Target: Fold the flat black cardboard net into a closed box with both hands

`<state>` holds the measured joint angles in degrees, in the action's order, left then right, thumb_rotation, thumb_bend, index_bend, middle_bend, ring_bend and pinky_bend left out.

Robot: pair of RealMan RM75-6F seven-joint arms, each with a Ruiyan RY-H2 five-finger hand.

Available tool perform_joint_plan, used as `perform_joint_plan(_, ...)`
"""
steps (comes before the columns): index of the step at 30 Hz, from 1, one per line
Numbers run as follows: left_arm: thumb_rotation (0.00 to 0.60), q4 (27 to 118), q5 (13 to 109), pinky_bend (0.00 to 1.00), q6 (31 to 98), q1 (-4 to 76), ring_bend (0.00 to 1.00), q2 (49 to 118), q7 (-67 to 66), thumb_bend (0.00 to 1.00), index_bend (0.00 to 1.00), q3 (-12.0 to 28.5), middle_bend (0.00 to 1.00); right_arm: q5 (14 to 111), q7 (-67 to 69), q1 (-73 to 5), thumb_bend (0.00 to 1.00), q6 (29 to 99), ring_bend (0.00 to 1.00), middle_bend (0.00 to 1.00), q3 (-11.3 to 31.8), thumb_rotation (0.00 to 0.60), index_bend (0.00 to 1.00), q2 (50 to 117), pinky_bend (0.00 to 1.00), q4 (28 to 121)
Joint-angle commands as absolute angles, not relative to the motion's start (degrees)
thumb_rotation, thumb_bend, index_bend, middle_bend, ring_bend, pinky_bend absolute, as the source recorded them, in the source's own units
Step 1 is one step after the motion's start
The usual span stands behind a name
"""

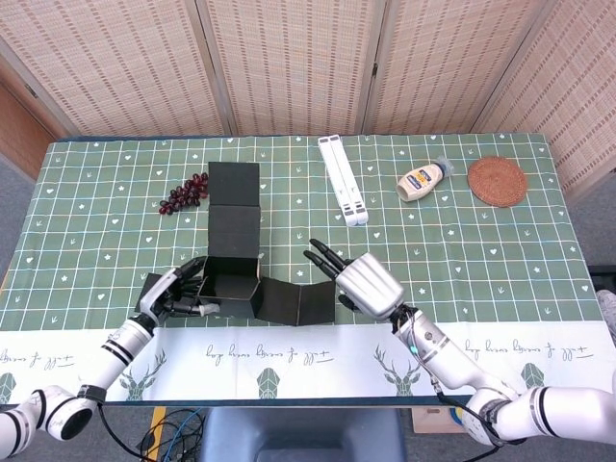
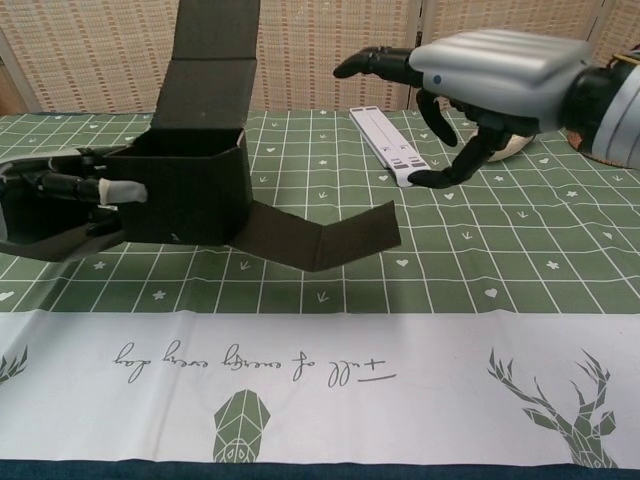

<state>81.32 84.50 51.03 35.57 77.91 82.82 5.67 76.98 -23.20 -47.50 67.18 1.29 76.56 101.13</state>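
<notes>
The black cardboard box point(image 1: 231, 286) is partly folded, its body open at the top. Its lid panels point(image 1: 234, 204) stretch away from me and stand upright point(image 2: 213, 45) in the chest view. A side flap point(image 1: 299, 303) sticks out bent in the air to the box's right, also seen as the flap point(image 2: 322, 232). My left hand point(image 1: 176, 292) grips the box's left wall, one finger point(image 2: 122, 190) across its front face. My right hand point(image 1: 364, 280) hovers to the right of the flap, fingers spread, touching nothing; it shows as the raised right hand point(image 2: 492, 76) in the chest view.
Grapes point(image 1: 187, 192) lie just left of the lid panels. A white folded stand point(image 1: 343, 179), a mayonnaise bottle point(image 1: 422, 180) and a woven coaster point(image 1: 498, 180) sit at the back right. A white printed runner point(image 2: 320, 390) covers the table's front edge.
</notes>
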Motion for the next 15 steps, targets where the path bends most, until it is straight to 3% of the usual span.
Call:
perform_joint_plan(1, 0.600, 82.41, 84.50, 0.81, 52.04, 35.29, 0.60, 75.48, 85.70, 0.08, 0.22, 6.59, 0.24, 77.93, -20.42, -44.90, 0.30, 69.19, 0.66, 0.00, 0.83, 0.600, 0.00, 78.47, 0.96, 100.41)
perform_joint_plan(8, 0.600, 84.59, 83.05, 0.81, 51.54, 35.52, 0.59, 72.31, 89.12, 0.08, 0.22, 8.04, 0.24, 79.76, -16.56, -41.32, 0.16, 73.41, 0.59, 0.00, 2.49, 0.600, 0.00, 85.43, 0.96, 95.19)
perform_joint_plan(15, 0.600, 87.13, 82.28, 0.81, 50.64, 35.78, 0.59, 70.44, 90.81, 0.08, 0.22, 8.90, 0.24, 82.59, -16.36, -40.24, 0.07, 78.27, 0.55, 0.00, 6.14, 0.600, 0.00, 96.78, 0.96, 85.98)
